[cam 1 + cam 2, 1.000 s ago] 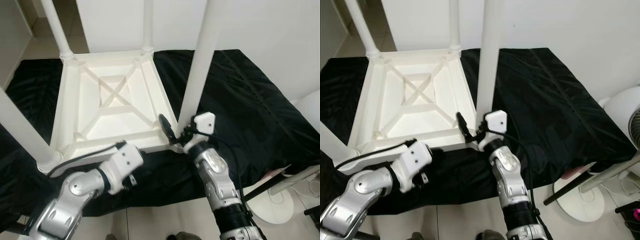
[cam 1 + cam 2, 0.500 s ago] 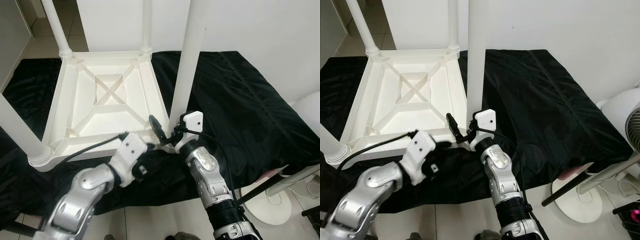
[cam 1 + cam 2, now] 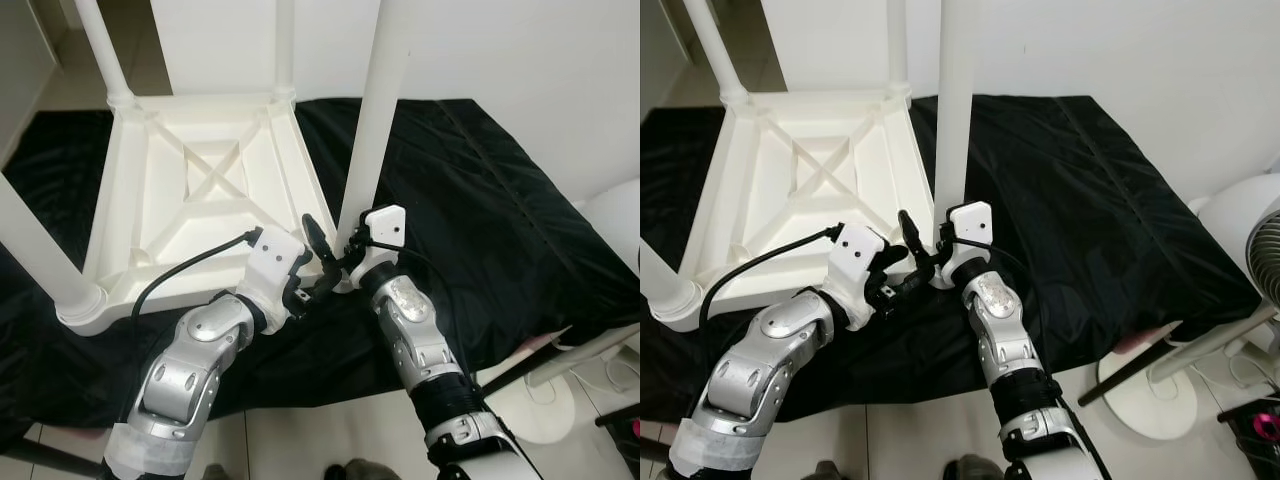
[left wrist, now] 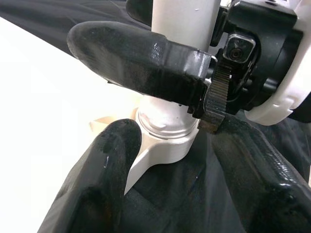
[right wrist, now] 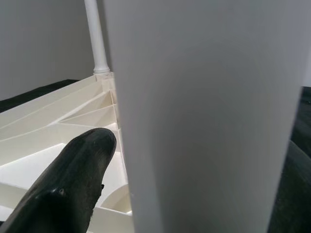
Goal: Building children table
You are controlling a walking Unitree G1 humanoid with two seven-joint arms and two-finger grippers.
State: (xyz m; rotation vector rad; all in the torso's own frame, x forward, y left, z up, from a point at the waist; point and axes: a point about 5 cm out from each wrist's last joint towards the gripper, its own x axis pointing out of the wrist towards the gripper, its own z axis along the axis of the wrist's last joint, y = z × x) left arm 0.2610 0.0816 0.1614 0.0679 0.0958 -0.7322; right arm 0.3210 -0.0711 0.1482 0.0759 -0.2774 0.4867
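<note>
The white children's table (image 3: 200, 190) lies upside down on a black sheet (image 3: 480, 210) spread over a raised work table, its ribbed underside facing up and its legs standing upward from the corners. The leg in hand (image 3: 375, 120) rises from the near right corner socket (image 4: 165, 141), where a ringed collar meets the frame. Our right gripper (image 3: 325, 250) is closed around the base of this leg, one black finger (image 5: 73, 170) lying against its inner side. Our left gripper (image 3: 902, 285) has its fingers spread, one (image 4: 141, 63) to either side of the leg's base, just beside the joint and not clamping it. We judge the step to be seating or tightening this leg in its socket. To do it well we should keep the leg upright and in line with the socket, steady the corner with the left gripper so the frame does not slide on the sheet, and turn or press evenly, without tilting. To the far right, well apart, stands a white fan (image 3: 1250, 230) on its round base.
</note>
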